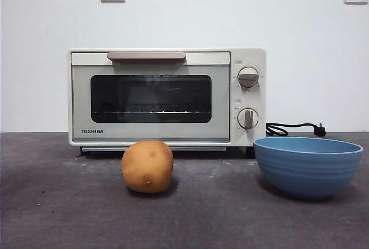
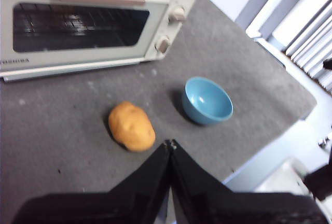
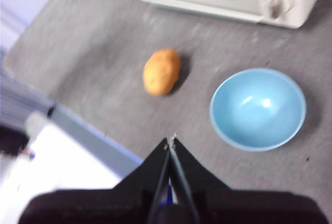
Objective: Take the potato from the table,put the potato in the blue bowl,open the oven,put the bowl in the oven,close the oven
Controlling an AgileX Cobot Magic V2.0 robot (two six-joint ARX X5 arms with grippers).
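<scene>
Jaws: left gripper [image 2: 170, 142] and right gripper [image 3: 171, 140] both pressed together, holding nothing, high above the counter [image 1: 57, 214] | potato [image 1: 147, 166] lies free before the closed oven [image 1: 167, 97] | bowl [image 1: 308, 165] stands empty beside it, ready to receive it.

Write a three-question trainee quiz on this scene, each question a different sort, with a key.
1. True or false: the potato already lies inside the blue bowl.
2. The door of the oven is: A) open, B) shut, C) removed.
3. Fill in: the left gripper and the right gripper both have their jaws ____.

Key
1. False: the potato rests on the table, apart from the empty bowl.
2. B.
3. Shut; neither holds anything.
</scene>
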